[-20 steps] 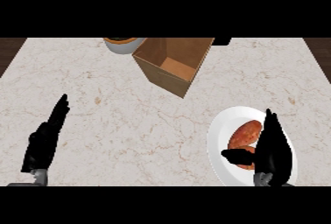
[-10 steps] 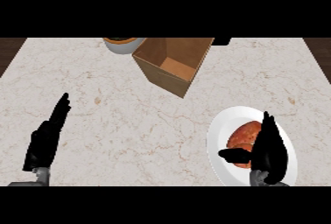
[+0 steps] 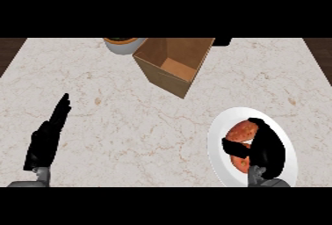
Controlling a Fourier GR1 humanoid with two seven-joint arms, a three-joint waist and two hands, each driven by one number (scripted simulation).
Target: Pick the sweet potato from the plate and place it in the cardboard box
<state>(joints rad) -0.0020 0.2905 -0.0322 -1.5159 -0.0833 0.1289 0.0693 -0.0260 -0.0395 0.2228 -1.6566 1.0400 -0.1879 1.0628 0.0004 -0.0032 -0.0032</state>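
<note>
Counter (image 3: 130,123): pale marbled top that carries everything here.
Cardboard box (image 3: 174,63): open, tilted, near the far edge, well apart from the plate.
Plate (image 3: 220,132): white, at the near right.
Right hand (image 3: 267,147): over the plate, fingers curling round the sweet potato's right side, thumb across its near end.
Left hand (image 3: 47,138): resting at the near left, fingers straight and together, holding nothing.
Bowl (image 3: 122,43): at the far edge, just left of the box.
Sweet potato (image 3: 241,131): orange-red, lying on the plate, partly hidden by the hand.
Risk: the rounded root may roll out if the fingers close off-centre; the plate could slide too.
Change: a second ago the right fingers stood straight beside the root; now they have bent over it.
</note>
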